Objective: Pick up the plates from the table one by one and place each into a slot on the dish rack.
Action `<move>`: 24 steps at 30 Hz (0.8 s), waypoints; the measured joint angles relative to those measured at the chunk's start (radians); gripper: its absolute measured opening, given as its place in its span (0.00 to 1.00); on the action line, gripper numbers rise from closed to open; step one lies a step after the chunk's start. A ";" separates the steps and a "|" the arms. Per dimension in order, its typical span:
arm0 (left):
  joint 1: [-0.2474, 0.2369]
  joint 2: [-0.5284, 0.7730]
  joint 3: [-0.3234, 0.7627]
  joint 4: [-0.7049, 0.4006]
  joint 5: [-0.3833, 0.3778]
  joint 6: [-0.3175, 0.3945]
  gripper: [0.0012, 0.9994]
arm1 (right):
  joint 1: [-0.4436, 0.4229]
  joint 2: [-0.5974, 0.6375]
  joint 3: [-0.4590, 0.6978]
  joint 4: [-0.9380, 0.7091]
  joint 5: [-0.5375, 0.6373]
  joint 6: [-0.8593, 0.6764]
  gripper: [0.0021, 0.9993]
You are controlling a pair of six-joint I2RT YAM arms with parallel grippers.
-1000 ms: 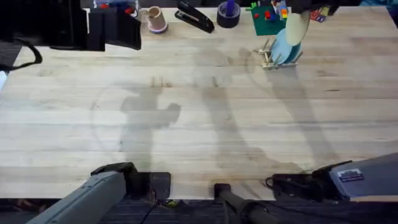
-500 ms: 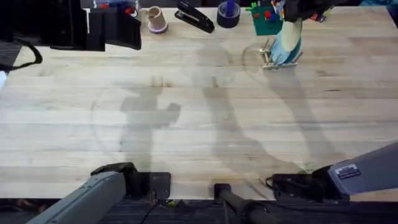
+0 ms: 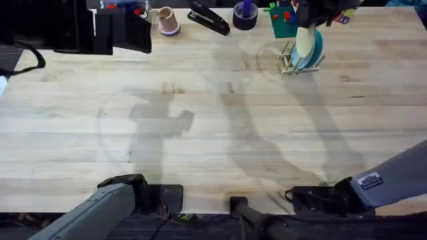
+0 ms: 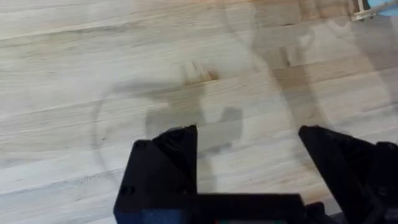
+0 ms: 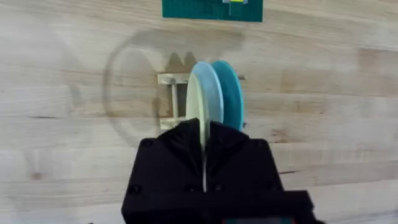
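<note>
You are at the placing step for the second plate: the right claw [image 5: 204,163] is pressed onto the edge of the cream plate [image 5: 203,98], holding it upright on edge over the dish rack [image 5: 169,99] at the far right of the counter [image 3: 200,120]. The blue plate [image 5: 231,93] already stands in the rack, just beside the cream one on the side away from the bare dowels. From the wrist view the cream plate looks lined up with a slot next to the blue one, but you cannot tell whether its lower rim is already seated between the dowels. Your next move, as I judge it, is to ease the plate straight down until the rack carries it, then spread the claw without nudging the blue plate. The left claw [image 4: 249,162] is spread wide and holds nothing, hanging over bare counter near its base.
</note>
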 joint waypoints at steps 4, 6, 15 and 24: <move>0.000 0.000 0.000 0.000 0.000 0.000 0.99 | 0.000 0.010 0.000 0.009 0.000 0.000 0.03; 0.000 0.000 0.000 0.000 0.000 0.000 1.00 | 0.000 0.019 0.000 0.011 0.000 0.000 0.03; 0.000 0.000 0.000 0.000 0.000 0.000 0.99 | 0.000 0.085 0.000 0.014 0.000 0.000 0.03; 0.000 0.000 0.000 0.000 0.000 0.000 0.99 | 0.000 0.112 0.000 0.029 0.000 0.000 0.03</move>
